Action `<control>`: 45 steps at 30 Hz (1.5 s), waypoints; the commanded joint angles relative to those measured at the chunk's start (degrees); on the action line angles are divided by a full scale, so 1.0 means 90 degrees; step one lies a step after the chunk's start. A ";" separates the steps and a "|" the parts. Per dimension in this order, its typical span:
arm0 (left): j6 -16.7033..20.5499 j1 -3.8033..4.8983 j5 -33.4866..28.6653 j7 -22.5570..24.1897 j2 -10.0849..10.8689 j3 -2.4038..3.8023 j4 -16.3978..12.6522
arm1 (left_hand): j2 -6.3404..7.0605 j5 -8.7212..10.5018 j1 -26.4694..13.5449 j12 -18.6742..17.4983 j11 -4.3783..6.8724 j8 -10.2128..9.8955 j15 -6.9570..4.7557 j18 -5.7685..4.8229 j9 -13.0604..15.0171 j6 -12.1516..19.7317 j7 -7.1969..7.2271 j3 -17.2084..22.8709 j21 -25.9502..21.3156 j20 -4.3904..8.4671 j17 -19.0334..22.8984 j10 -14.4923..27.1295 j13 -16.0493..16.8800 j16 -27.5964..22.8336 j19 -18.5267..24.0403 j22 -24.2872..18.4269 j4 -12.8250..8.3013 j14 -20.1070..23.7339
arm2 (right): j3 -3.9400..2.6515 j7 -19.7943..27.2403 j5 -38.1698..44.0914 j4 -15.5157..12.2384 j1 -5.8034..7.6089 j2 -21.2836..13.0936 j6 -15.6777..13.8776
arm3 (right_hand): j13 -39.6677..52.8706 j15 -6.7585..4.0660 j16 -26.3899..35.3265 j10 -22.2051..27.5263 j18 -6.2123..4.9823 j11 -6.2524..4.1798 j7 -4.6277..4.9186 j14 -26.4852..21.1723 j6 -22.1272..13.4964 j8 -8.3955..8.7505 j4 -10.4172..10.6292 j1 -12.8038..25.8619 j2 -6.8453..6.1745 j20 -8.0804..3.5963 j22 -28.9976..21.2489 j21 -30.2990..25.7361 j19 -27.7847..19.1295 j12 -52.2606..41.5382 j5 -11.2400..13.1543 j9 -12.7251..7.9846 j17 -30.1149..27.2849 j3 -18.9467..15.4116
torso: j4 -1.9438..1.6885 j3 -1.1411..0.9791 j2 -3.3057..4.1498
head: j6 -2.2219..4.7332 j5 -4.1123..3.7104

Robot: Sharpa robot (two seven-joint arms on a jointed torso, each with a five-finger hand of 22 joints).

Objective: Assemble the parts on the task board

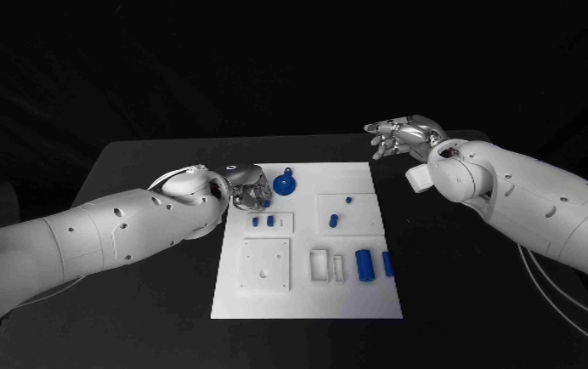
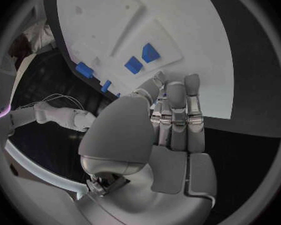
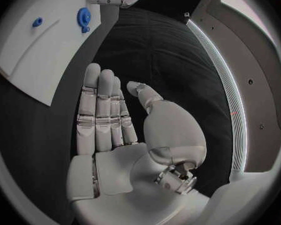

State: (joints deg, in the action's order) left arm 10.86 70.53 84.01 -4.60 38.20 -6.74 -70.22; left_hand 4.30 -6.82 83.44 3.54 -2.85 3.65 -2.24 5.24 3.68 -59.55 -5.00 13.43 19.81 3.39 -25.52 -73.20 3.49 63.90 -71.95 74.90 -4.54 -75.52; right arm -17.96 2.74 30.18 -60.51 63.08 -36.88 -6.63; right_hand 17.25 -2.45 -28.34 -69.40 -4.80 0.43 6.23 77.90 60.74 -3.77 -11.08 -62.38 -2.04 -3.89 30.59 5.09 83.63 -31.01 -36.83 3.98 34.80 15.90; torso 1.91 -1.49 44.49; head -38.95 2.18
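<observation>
The white task board [image 1: 307, 301] lies in the middle of the black table. My left hand [image 1: 249, 186] is down at the board's far left edge, fingers stretched out and holding nothing [image 2: 175, 115]. Just beside it lies a round blue part with a tab [image 1: 285, 184]. Two small blue pieces [image 1: 263, 222] sit in a raised plate beside the hand, also seen from the left wrist [image 2: 140, 59]. Two blue cylinders [image 1: 374, 264] lie near the board's right side. My right hand [image 1: 402, 137] is raised beyond the board's far right corner, palm flat and empty [image 3: 106, 115].
A square white plate [image 1: 265, 265] and a white slotted block [image 1: 321, 264] stand on the board's near half. Another plate carries two small blue pegs [image 1: 341, 210]. Black tabletop [image 1: 466, 301] runs on both sides of the board.
</observation>
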 commanded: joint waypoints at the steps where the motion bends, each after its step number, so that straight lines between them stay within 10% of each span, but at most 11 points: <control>1: -0.0023 -0.0002 0.0067 -0.0031 0.0005 0.0001 0.0007 | 0.0081 -0.0006 0.0013 -0.0011 0.0005 -0.0007 0.0021 0.0042 -0.0005 -0.0029 -0.0013 0.0023 -0.0026 -0.0019 0.0011 0.0060 0.0004 0.0024 -0.0042 0.0117 0.0036 0.0044 | -0.0005 0.0043 0.0025 0.0002 -0.0004 0.0002 0.0077 | -0.0006 -0.0019 0.0040 -0.0036 0.0049 -0.0012 0.0006 0.0043 0.0023 0.0019 -0.0009 -0.0027 -0.0049 0.0013 -0.0005 0.0022 0.0020 0.0029 -0.0042 0.0002 0.0010 -0.0007 | 0.0002 -0.0002 0.0000 | -0.0006 0.0006; 17: 0.0468 0.0000 -0.0254 0.0249 0.0152 0.0013 0.0173 | 0.0173 -0.0139 -0.0009 -0.0004 -0.0084 0.0017 0.0096 0.0119 0.0008 -0.0194 -0.0069 0.0163 -0.0067 -0.0111 0.0143 0.0282 0.0006 -0.0086 0.0083 0.0121 0.0039 0.0256 | -0.0005 0.0082 0.0319 0.0059 -0.0007 -0.0005 0.0028 | -0.0165 0.0063 0.0127 0.0253 0.0050 0.0087 0.0055 -0.0146 -0.0040 0.0022 -0.0066 -0.0070 -0.0060 0.0069 -0.0074 -0.0047 -0.0119 0.0293 0.0036 -0.0001 -0.0028 0.0014 | 0.0006 -0.0008 -0.0010 | 0.0043 -0.0034; 27: 0.0793 0.0210 -0.2698 0.0868 0.0358 0.0177 0.0464 | -0.0029 -0.0238 0.0024 0.0099 0.0112 0.0006 -0.0003 -0.0018 0.0009 -0.0533 -0.0142 0.0115 -0.0444 -0.0050 0.0550 -0.0375 0.0030 -0.0940 0.0366 -0.0027 -0.0056 0.0419 | -0.0004 0.0214 0.2010 0.0008 -0.0026 -0.0052 0.0216 | -0.1516 0.0123 -0.0379 0.0057 -0.0210 0.0386 0.0124 0.0096 0.0067 0.0042 -0.0422 -0.0384 0.0029 0.0123 0.0420 0.0418 0.0034 0.2586 0.0800 0.0002 0.0204 0.0059 | -0.0005 -0.0018 -0.0025 | 0.0188 -0.0097; 36: 0.0361 0.0450 -0.5825 0.1603 0.0656 0.0194 0.0354 | -0.0319 -0.0212 -0.0167 0.0018 -0.0122 0.0016 0.0212 -0.0141 0.0004 -0.0444 -0.0207 -0.0118 -0.1435 -0.0187 0.1308 0.0155 0.0001 -0.2864 0.0753 -0.0759 -0.0150 0.0619 | 0.0005 0.0275 0.4514 -0.0304 -0.0139 -0.0127 0.0064 | -0.1538 0.0056 -0.0916 0.0182 -0.0347 0.0434 0.0072 0.0539 0.0258 0.0019 -0.0563 -0.0658 -0.0002 0.0063 0.1170 0.1098 0.0205 0.3058 0.1287 0.0003 0.0531 0.0252 | 0.0007 -0.0026 -0.0078 | 0.0263 -0.0095; 37: 0.0235 0.0472 -0.6274 0.1714 0.0718 0.0194 0.0280 | -0.0353 -0.0182 -0.0234 0.0030 -0.0198 0.0008 0.0332 -0.0125 0.0000 -0.0374 -0.0246 -0.0069 -0.1785 -0.0317 0.1651 0.0336 0.0005 -0.3688 0.0907 -0.1101 -0.0129 0.0649 | 0.0024 0.0234 0.4896 -0.0375 -0.0158 -0.0137 0.0046 | -0.1537 0.0073 -0.0948 0.0239 -0.0363 0.0451 0.0086 0.0547 0.0219 0.0017 -0.0560 -0.0664 -0.0026 0.0079 0.1252 0.1166 0.0201 0.3058 0.1319 -0.0021 0.0554 0.0302 | 0.0007 -0.0026 -0.0085 | 0.0276 -0.0083; 45: -0.0285 0.0518 -0.7586 0.1945 0.0975 0.0188 -0.0114 | -0.0345 -0.0199 -0.0339 -0.0010 -0.0287 0.0016 0.0461 -0.0062 -0.0005 -0.0198 -0.0299 0.0002 -0.1807 -0.0474 0.2068 0.0564 -0.0013 -0.5213 0.0988 -0.2039 -0.0153 0.0196 | 0.0294 -0.0121 0.6445 -0.0840 -0.0208 -0.0198 -0.0084 | -0.1548 0.0131 -0.1036 0.0666 -0.0402 0.0547 0.0091 0.0627 -0.0011 0.0025 -0.0545 -0.0743 -0.0172 0.0159 0.1458 0.1319 0.0202 0.3073 0.1629 -0.0045 0.0548 0.0234 | 0.0007 -0.0010 -0.0086 | 0.0383 -0.0083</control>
State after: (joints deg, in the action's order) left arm 12.39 75.06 25.98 9.41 46.75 -5.05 -70.45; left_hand 1.19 -8.62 80.91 3.81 -5.43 3.65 1.87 4.43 3.70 -61.60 -7.67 13.28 3.53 -0.76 -7.03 -68.36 3.43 17.71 -62.80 57.12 -5.81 -73.34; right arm -15.69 3.68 76.05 -67.09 61.31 -38.52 -6.37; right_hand 3.39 -1.43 -37.40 -63.88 -7.80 5.32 7.25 83.40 60.90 -3.77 -16.16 -69.03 -3.10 -2.75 43.56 16.81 84.17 -3.72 -22.53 3.63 39.83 18.48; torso 1.94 -1.68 43.70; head -35.93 1.46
